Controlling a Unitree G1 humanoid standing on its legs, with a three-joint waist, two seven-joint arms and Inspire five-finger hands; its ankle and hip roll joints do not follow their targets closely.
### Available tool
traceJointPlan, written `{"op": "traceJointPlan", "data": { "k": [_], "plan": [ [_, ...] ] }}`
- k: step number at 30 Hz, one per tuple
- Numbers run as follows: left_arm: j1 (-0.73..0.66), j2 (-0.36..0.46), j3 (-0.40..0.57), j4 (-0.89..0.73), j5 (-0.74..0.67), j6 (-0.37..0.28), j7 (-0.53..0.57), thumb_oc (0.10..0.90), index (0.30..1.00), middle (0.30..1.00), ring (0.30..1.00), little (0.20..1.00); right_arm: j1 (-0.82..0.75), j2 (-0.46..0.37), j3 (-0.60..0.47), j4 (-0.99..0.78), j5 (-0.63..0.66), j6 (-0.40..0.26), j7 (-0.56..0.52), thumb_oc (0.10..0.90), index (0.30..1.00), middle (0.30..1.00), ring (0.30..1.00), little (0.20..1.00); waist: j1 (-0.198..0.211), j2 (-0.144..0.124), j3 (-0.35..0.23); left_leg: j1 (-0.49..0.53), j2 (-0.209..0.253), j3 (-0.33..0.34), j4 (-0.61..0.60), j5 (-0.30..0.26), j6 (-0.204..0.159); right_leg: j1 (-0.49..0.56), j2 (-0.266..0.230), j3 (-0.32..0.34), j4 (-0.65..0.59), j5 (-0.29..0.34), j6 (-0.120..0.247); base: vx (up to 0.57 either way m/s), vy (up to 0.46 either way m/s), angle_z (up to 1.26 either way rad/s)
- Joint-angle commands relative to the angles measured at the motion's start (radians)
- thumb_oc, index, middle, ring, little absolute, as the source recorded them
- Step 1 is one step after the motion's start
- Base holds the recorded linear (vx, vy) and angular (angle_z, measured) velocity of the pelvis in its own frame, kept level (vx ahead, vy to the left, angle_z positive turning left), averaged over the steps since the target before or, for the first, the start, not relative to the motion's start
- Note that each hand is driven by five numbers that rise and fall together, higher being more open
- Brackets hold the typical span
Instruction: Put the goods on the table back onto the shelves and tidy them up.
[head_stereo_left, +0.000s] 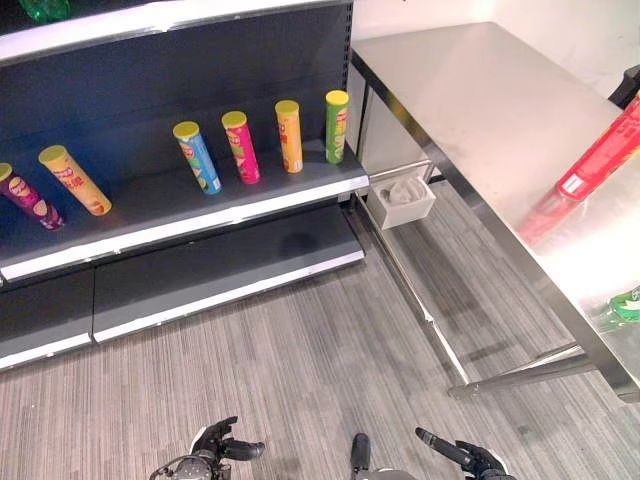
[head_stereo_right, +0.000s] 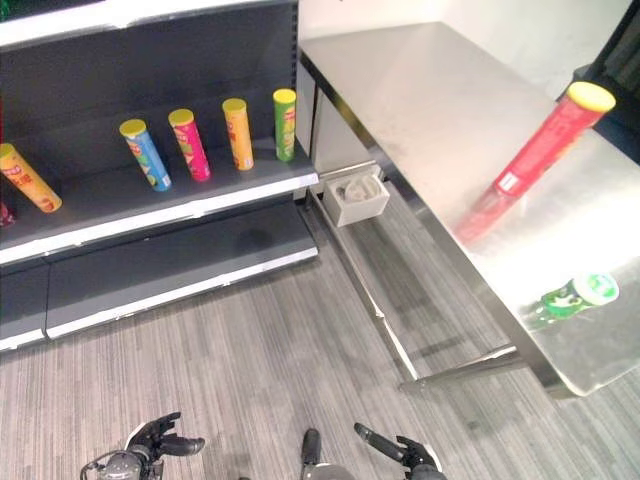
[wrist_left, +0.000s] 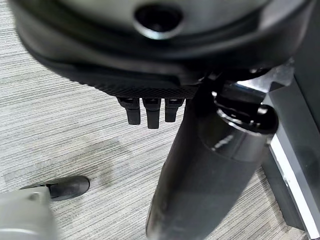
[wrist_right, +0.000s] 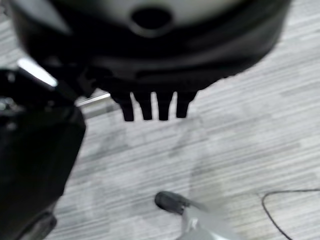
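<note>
Red tube can (head_stereo_right: 540, 150) stands on steel table (head_stereo_right: 420, 90), well ahead of and above right hand (head_stereo_right: 405, 452). Judged light, rigid, smooth-walled; likely to tip or slip, so grasp around mid-body. Green bottle (head_stereo_right: 575, 297) stands nearer that hand, by the table edge; may tip. Both hands hang low over floor, empty, fingers straight; left hand (head_stereo_left: 215, 445) nearer shelf (head_stereo_left: 200, 215) with its can row.

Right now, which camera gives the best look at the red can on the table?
The right eye view: the red can shows whole there, yellow lid included, standing on the steel table. The left eye view cuts its top off at the frame edge. Both wrist views face the floor.
</note>
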Motion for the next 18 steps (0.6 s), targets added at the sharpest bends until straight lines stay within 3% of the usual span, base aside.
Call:
{"op": "traceJointPlan", "data": {
  "k": [1,3,4,5,6,7,8,9,13,18],
  "plan": [
    [-0.031,0.022,-0.027,-0.085,0.010,-0.020,-0.001,0.800,0.900,0.900,0.900,0.900,0.027,-0.092,0.002,-0.028,0.000,-0.014,-0.027,0.800,0.900,0.900,0.900,0.900,0.004,-0.013,0.037,-0.174,0.032,-0.049,0.330,0.225,0.096,0.043,0.013,0.033,-0.012,-0.012,0.061,0.02,-0.177,-0.34],
    [-0.035,0.022,-0.030,-0.083,0.011,-0.018,0.000,0.800,0.900,0.900,0.900,0.900,0.024,-0.096,0.007,-0.020,-0.010,-0.008,-0.033,0.800,0.900,0.900,0.900,0.900,0.014,-0.016,0.045,-0.236,0.021,-0.061,0.375,0.196,0.108,0.052,0.015,0.041,-0.014,-0.015,0.059,0.05,-0.034,-0.45],
    [-0.043,0.021,-0.033,-0.086,0.005,-0.023,0.004,0.800,0.900,0.900,0.900,0.900,0.019,-0.098,0.013,-0.015,-0.013,-0.008,-0.038,0.800,0.900,0.900,0.900,0.900,0.020,-0.015,0.046,-0.267,0.011,-0.063,0.333,0.169,0.118,0.059,0.013,0.053,-0.015,-0.020,0.065,0.19,0.108,-0.56],
    [-0.055,0.016,-0.049,-0.093,0.003,-0.028,0.003,0.800,0.900,0.900,0.900,0.900,0.015,-0.099,0.016,-0.012,-0.017,-0.010,-0.038,0.800,0.900,0.900,0.900,0.900,0.037,-0.011,0.041,-0.282,0.011,-0.067,0.181,0.110,0.123,0.078,0.009,0.087,-0.015,-0.032,0.087,0.18,0.113,-0.53],
    [-0.055,0.016,-0.049,-0.093,0.003,-0.028,0.003,0.800,0.900,0.900,0.900,0.900,0.015,-0.099,0.016,-0.012,-0.017,-0.010,-0.038,0.800,0.900,0.900,0.900,0.900,0.036,-0.014,0.040,-0.281,0.008,-0.066,0.175,0.116,0.123,0.076,0.005,0.087,-0.015,-0.032,0.087,0.33,0.213,-0.87],
    [-0.053,0.017,-0.063,-0.117,0.010,-0.034,-0.002,0.800,0.900,0.900,0.900,0.900,0.009,-0.102,0.025,-0.011,-0.024,-0.015,-0.038,0.800,0.900,0.900,0.900,0.900,0.065,0.010,0.034,-0.282,-0.028,-0.109,-0.134,0.148,0.117,0.098,0.025,0.131,-0.015,-0.050,0.098,0.25,0.159,-1.05],
    [-0.050,0.017,-0.067,-0.103,0.025,-0.024,-0.003,0.800,0.900,0.900,0.900,0.900,0.012,-0.106,0.025,-0.006,-0.034,-0.010,-0.046,0.800,0.900,0.900,0.900,0.900,0.072,0.024,0.029,-0.286,-0.032,-0.125,-0.229,0.200,0.104,0.105,0.040,0.142,-0.015,-0.060,0.097,0.32,0.180,-1.04],
    [-0.053,0.016,-0.067,-0.105,0.024,-0.033,0.000,0.800,0.900,0.900,0.900,0.900,0.006,-0.101,0.031,0.005,-0.048,-0.013,-0.040,0.800,0.900,0.900,0.900,0.900,0.070,0.029,0.020,-0.245,-0.026,-0.135,-0.312,0.197,0.102,0.116,0.044,0.157,-0.015,-0.072,0.105,0.13,0.048,-0.78],
    [-0.052,0.008,-0.071,-0.100,0.022,-0.037,0.000,0.800,0.900,0.900,0.900,0.900,0.016,-0.087,0.025,0.006,-0.058,-0.015,-0.041,0.800,0.900,0.900,0.900,0.900,0.054,0.031,-0.003,-0.165,-0.027,-0.131,-0.359,0.188,0.113,0.123,0.027,0.168,-0.015,-0.081,0.112,0.16,0.137,-0.71],
    [-0.062,0.016,-0.053,-0.070,0.011,-0.038,0.005,0.800,0.900,0.900,0.900,0.900,-0.010,-0.067,0.033,0.010,-0.070,-0.011,-0.037,0.800,0.900,0.900,0.900,0.900,0.057,0.026,-0.026,-0.075,-0.021,-0.048,-0.458,0.180,0.138,0.086,-0.008,0.206,0.046,-0.091,0.138,0.11,0.127,-0.68]
  ]
}}
